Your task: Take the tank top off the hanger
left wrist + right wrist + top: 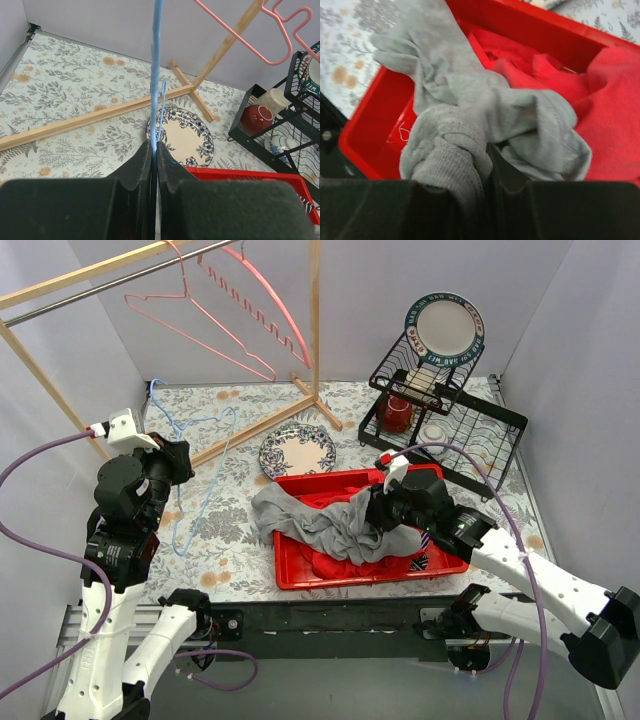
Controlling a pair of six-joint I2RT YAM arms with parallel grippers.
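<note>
The grey tank top [320,520] lies draped over the left part of the red bin [300,575], off the hanger. My right gripper [385,508] is shut on a bunched fold of the tank top [450,150] above the bin. The blue wire hanger [200,455] hangs bare over the floral cloth at the left. My left gripper [172,462] is shut on the hanger's wire [156,75], which runs up between the fingers [135,170].
Red clothes [380,560] fill the bin [365,135]. A floral plate [297,451] lies behind it. A black dish rack [440,410] with a plate, red mug and cups stands at the back right. A wooden clothes rail [315,330] with pink hangers [250,310] stands behind.
</note>
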